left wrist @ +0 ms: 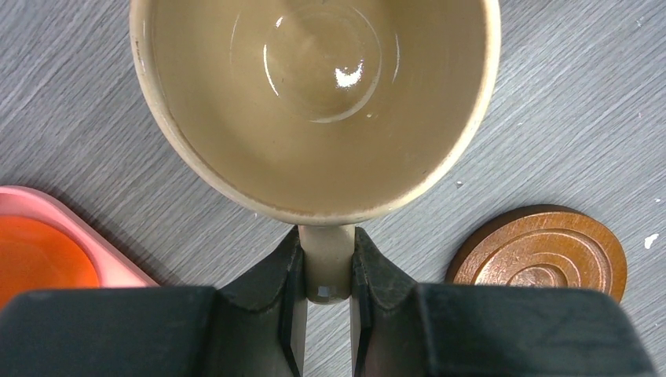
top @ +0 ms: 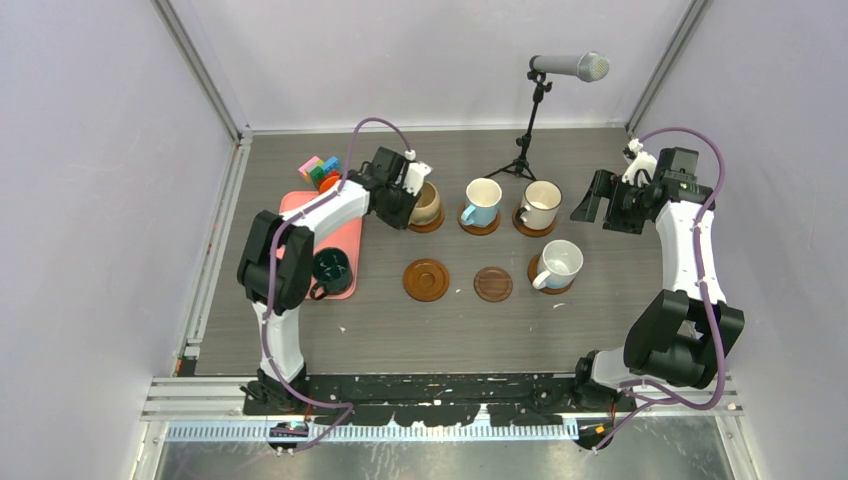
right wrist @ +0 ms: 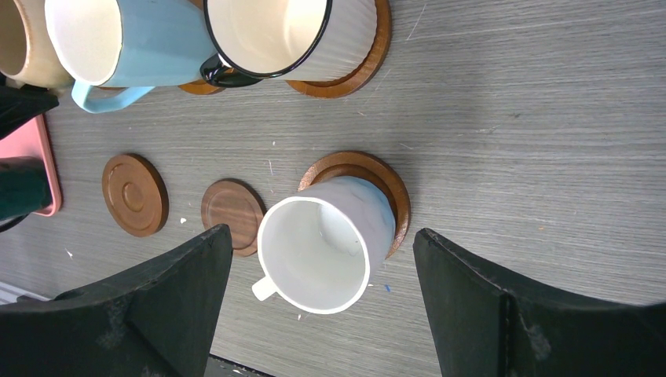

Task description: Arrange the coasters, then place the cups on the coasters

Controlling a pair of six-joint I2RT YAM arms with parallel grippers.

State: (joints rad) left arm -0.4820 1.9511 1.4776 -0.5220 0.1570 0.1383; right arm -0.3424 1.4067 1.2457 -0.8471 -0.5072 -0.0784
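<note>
You have the left tool [left wrist: 327, 239] pinched narrow on the handle [left wrist: 327, 275] of the beige mug [left wrist: 314, 102], one finger on each side. That grip holds the mug upright, mouth up, with the rim free. The mug is over the back-left coaster [top: 428, 227], whose edge shows under it in the overhead view. You can't tell if it's fully down or just above, because in the wrist view the mug body hides the disc. My read is that this is the set-down and release step for this mug.

The right tool [top: 598, 203] is spread wide and holds nothing. It hangs at the right side of the worktop [top: 600, 320], apart from the mugs, probably to be out of the left arm's path.

The blue mug [top: 482, 201], cream mug [top: 541, 205] and white mug [top: 560, 264] are done, each on its own coaster. The front-left coaster [top: 427, 279] and front-middle coaster [top: 493, 284] are bare, with gaps between them so the mugs won't touch.

These two look meant for the green mug [top: 332, 268] and orange mug [top: 328, 183], both on the tray [top: 348, 245]. The orange one is mostly hidden under the left arm.

One risk is that the blue mug's own handle points toward the beige mug and is near it. When you open, back straight off along the grip line so you nudge neither.
</note>
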